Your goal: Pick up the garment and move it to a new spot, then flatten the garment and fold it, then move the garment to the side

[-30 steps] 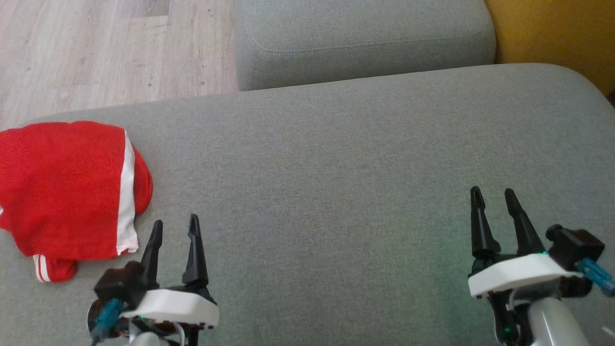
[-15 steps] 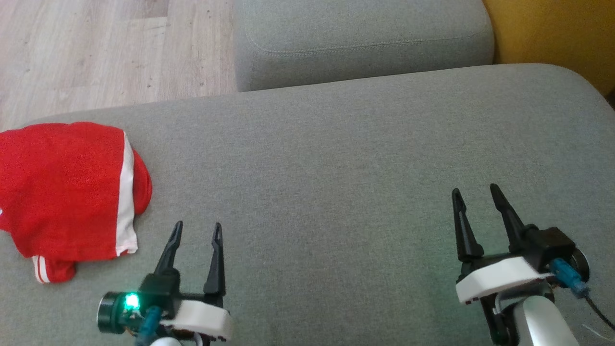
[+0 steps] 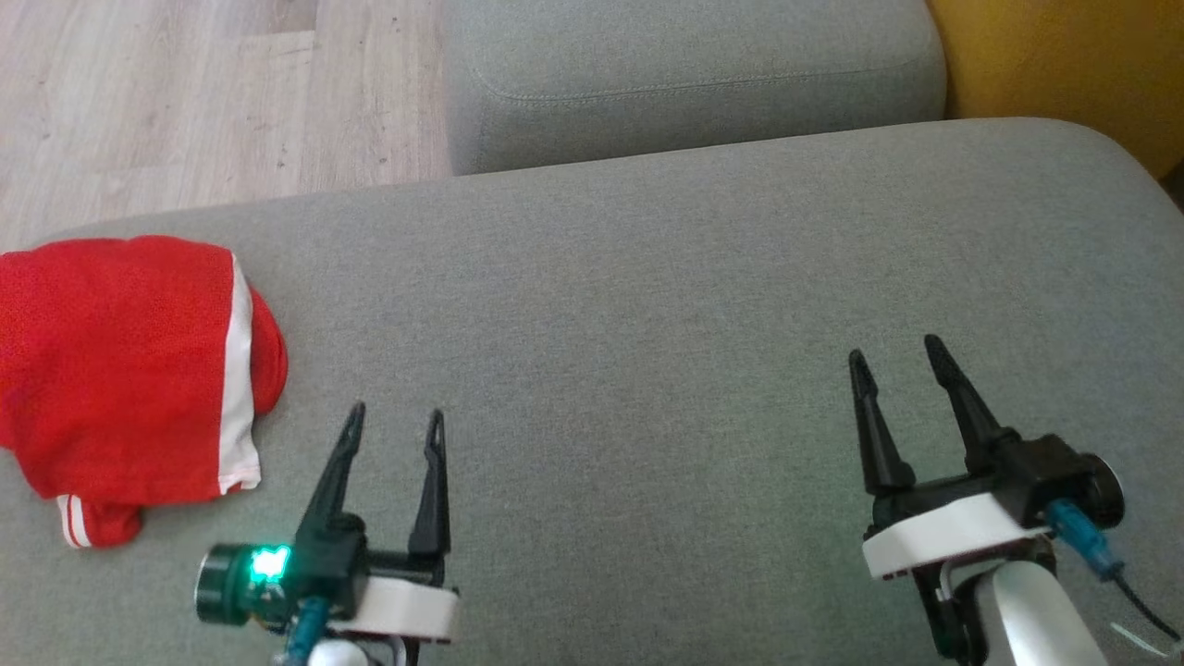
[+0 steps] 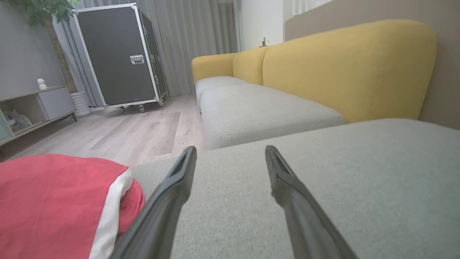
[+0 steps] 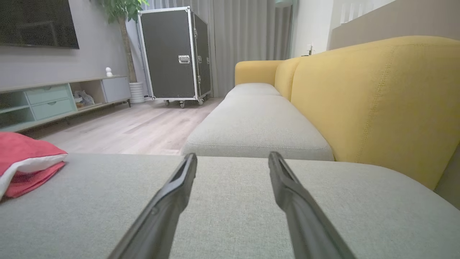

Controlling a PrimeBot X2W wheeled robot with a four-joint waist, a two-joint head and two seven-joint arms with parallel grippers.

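**Both grippers over the seat cushion.** You are looking at the left gripper (image 3: 397, 412), which is hanging low over the grey seat cushion (image 3: 647, 277). Its two dark fingers are standing spread, with nothing between them. The red garment (image 3: 129, 370), edged with white stripes, is lying folded on the cushion to this gripper's left. It is reaching a little ahead of the fingertips, near them but apart. In the left wrist view its white-striped edge is showing just beside the left finger. The right gripper (image 3: 894, 348) is hanging over the same cushion, likewise spread and empty, and the garment is lying well away on its left. Ahead of both grippers, a second grey cushion (image 3: 694, 83), a yellow backrest (image 3: 1064, 65) and a wooden floor (image 3: 185, 92) are showing.
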